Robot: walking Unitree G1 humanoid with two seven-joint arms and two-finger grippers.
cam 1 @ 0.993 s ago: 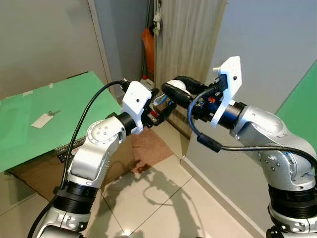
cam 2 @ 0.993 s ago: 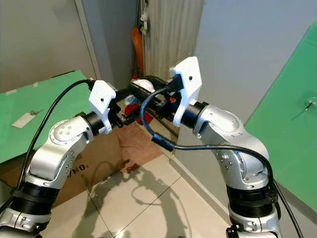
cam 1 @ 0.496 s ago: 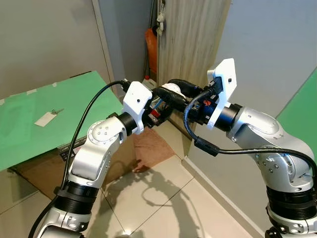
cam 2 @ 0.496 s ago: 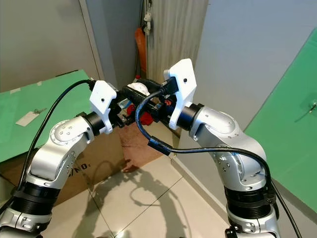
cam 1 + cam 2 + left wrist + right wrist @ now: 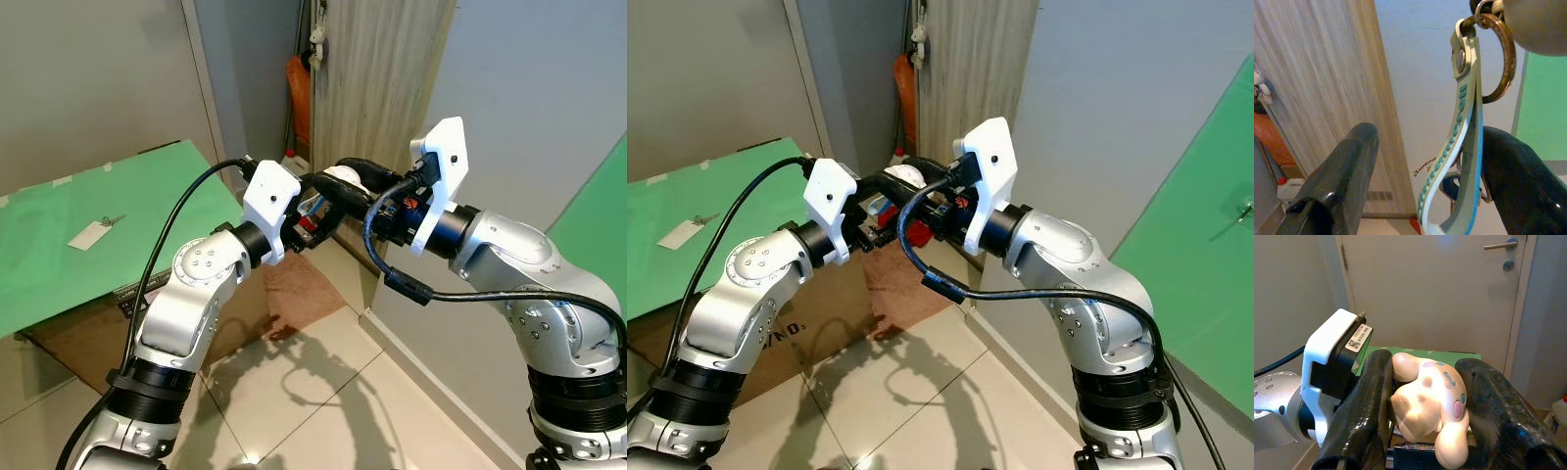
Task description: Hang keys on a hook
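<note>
A green-covered surface [image 5: 127,206] lies to the robot's left, a small white tag [image 5: 88,235] resting near its middle, well apart from both arms. Before the pale wood-grain panel [image 5: 377,88] the two silver arms meet in mid-air. The right gripper [image 5: 1422,406] is clenched around a cream plastic puppy-shaped key charm [image 5: 1430,404], from which a brass ring [image 5: 1498,54] and a mint-and-white strap [image 5: 1459,147] dangle. The left gripper [image 5: 1425,186] stands released, its fingers either side of that strap, which hangs just beside one of them. A handover looks underway; closing off-centre could miss the swinging strap, and an early release by the right would probably drop the keys to the tiled floor [image 5: 313,392].
</note>
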